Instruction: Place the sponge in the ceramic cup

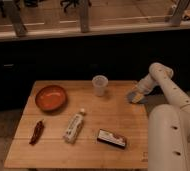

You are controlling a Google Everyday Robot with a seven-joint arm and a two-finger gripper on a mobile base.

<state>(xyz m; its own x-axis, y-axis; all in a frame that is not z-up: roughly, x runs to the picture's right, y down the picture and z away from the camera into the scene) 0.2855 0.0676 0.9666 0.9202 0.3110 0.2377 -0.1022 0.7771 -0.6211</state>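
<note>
The sponge (pixel 133 97), a small bluish block, lies at the right edge of the wooden table (pixel 93 110). My gripper (pixel 136 94) is right down on it, reaching in from the right on the pale arm (pixel 160 80), and covers part of it. The ceramic cup (pixel 100 85), pale and handleless, stands upright near the table's back edge, a short way to the left of the sponge and gripper.
An orange-red bowl (pixel 51 97) sits at the back left. A small bottle (pixel 74 126) lies on its side in the middle, a dark packet (pixel 111 138) at the front, and a dark red item (pixel 37 131) at the front left. My white body (pixel 173 140) stands by the table's right side.
</note>
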